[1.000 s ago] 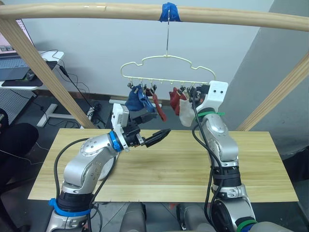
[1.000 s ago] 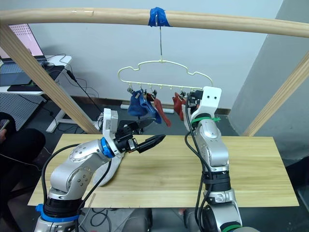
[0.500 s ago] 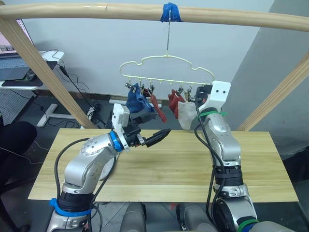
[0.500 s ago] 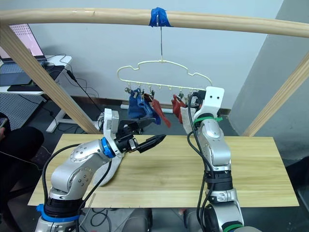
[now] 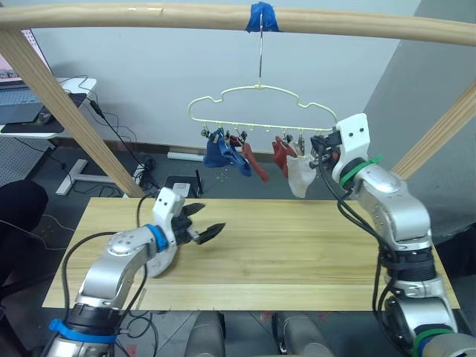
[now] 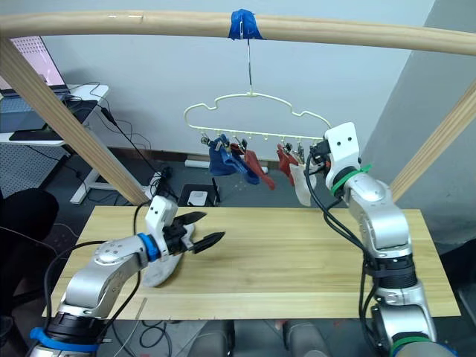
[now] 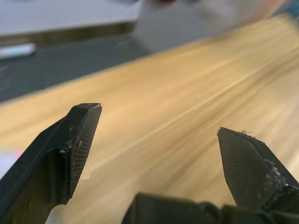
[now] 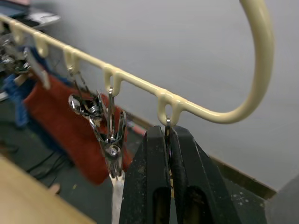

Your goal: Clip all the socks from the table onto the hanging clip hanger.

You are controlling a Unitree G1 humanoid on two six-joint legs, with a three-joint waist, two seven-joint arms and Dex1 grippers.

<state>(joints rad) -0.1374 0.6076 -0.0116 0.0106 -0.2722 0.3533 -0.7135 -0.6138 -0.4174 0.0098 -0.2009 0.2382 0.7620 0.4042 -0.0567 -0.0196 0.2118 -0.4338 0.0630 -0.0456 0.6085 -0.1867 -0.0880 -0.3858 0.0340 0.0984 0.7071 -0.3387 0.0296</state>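
My left gripper [image 5: 210, 233] hovered low over the table [image 5: 297, 253], near its left half, jaws spread wide with nothing between them; in the left wrist view both fingertips [image 7: 84, 126] stood well apart with bare planks showing through the gap.

My right gripper [image 8: 168, 140] was raised to the clip hanger [image 5: 256, 100], at the right end of its lower bar. Its fingers were pressed together on the last clip [image 8: 167, 125] there, the one under the outer curve of the wire. The next clip [image 8: 111, 135] along the bar held the light grey sock just beside my fingers.

The hanger hung by its long hook from the wooden rail [image 5: 111, 15], at the blue tape [image 5: 260, 16]. Socks on the hanger, from its left end: blue socks [image 5: 223, 154], 1 rust red sock [image 5: 255, 160], another rust red sock [image 5: 282, 156], then a light grey sock [image 5: 299, 172] nearest my right gripper. How many blue ones were bunched there I could not tell.

The table's front edge, right half and far edge lay open under the hanger. The slanted wooden post [image 5: 67, 111] stood left of the hanger, well apart from both arms.
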